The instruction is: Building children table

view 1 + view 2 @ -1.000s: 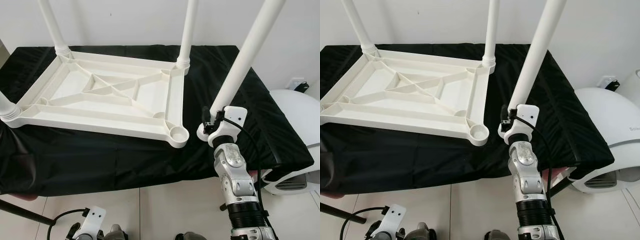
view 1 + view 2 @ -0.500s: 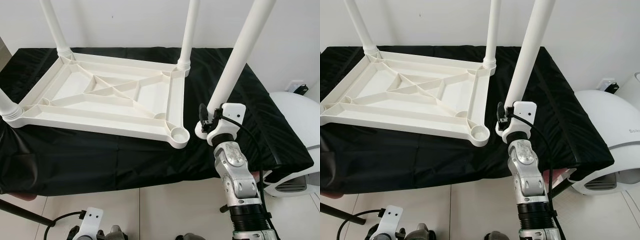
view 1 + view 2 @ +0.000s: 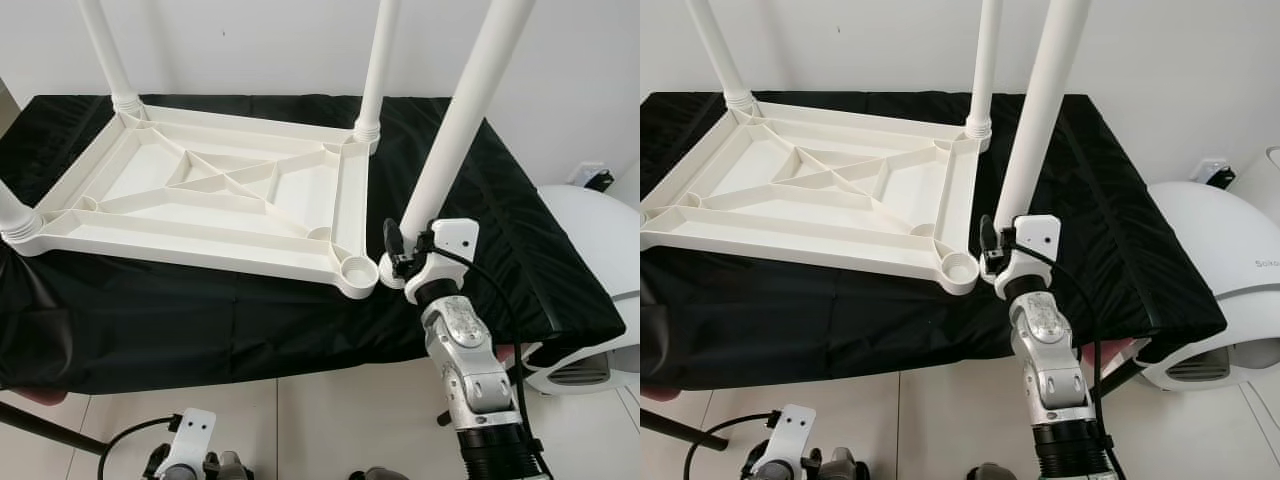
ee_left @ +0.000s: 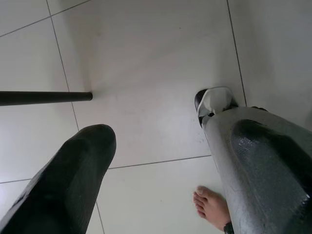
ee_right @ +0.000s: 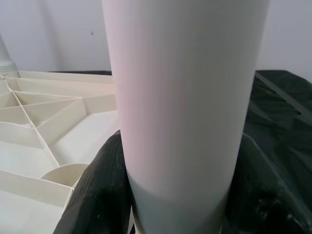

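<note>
An upturned white plastic tabletop [image 3: 215,195] lies on a black-draped surface, with three white legs standing in its corners. Its near right corner socket [image 3: 358,268] holds no leg. My right gripper [image 3: 398,265] is shut on the lower end of a fourth white leg [image 3: 455,115], which leans up to the right. The leg's foot hovers just right of the bare socket. In the right wrist view the leg [image 5: 187,97] stands between both black fingers [image 5: 95,192]. My left gripper [image 4: 161,170] hangs open well above the floor.
The black cloth [image 3: 150,320] drapes over the front edge. A white rounded appliance [image 3: 600,290] stands on the floor at the right. A dark table leg stands on the tiles, and a person's bare foot [image 4: 210,208] shows below the left gripper.
My right gripper has carried the leg slightly leftward, closer to the bare corner socket. The leg stands a bit more upright.
</note>
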`<state>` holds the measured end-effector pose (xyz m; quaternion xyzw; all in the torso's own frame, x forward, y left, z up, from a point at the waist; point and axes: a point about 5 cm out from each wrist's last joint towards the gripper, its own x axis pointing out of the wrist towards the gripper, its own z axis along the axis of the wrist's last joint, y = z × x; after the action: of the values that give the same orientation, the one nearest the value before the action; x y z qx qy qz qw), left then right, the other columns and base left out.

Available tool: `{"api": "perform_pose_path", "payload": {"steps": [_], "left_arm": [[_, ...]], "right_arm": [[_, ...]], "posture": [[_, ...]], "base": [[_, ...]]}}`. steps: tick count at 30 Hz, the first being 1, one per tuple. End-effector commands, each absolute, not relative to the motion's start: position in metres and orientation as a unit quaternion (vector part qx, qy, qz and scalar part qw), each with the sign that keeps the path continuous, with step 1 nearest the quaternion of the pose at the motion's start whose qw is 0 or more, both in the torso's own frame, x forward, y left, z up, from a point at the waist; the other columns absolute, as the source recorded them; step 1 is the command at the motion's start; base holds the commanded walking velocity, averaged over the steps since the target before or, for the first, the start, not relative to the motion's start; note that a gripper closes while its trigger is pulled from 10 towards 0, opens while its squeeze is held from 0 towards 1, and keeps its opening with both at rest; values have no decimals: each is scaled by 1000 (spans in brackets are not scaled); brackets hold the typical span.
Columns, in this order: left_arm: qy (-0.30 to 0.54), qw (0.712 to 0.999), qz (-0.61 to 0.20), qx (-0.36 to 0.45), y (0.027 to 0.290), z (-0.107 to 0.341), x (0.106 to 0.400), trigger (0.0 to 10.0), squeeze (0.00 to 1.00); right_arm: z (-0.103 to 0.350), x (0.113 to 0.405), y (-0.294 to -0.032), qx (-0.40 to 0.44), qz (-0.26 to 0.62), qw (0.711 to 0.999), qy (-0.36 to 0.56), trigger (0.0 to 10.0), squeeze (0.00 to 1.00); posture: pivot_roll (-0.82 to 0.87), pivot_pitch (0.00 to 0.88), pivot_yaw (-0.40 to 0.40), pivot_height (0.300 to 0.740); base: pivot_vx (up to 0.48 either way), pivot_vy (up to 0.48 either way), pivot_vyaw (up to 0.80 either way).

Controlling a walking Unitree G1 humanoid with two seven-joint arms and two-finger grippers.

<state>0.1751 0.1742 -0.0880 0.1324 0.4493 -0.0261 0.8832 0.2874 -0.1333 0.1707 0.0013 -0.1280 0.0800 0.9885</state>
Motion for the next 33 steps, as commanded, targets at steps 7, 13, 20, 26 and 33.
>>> {"api": "perform_pose_path", "payload": {"steps": [7, 13, 20, 26, 33], "left_arm": [[479, 868, -45, 126, 168, -97, 157, 10000, 0], [481, 865, -49, 131, 167, -98, 155, 10000, 0], [481, 864, -59, 139, 167, -97, 156, 10000, 0], [481, 864, -58, 136, 168, -97, 156, 10000, 0], [480, 864, -62, 139, 166, -98, 155, 10000, 0]], "right_arm": [[165, 281, -139, -3, 82, 987, -138, 10000, 0], [159, 277, -142, -1, 73, 989, -129, 10000, 0], [148, 271, -143, 5, 71, 990, -124, 10000, 0], [149, 271, -143, 7, 72, 989, -126, 10000, 0], [152, 272, -145, 9, 70, 988, -135, 10000, 0]], "posture": [[16, 111, -10, 740], [9, 112, -7, 740], [13, 111, -3, 740], [8, 115, -2, 740], [12, 121, -2, 740]], "base": [[0, 0, 0], [0, 0, 0], [0, 0, 0], [0, 0, 0], [0, 0, 0]]}}
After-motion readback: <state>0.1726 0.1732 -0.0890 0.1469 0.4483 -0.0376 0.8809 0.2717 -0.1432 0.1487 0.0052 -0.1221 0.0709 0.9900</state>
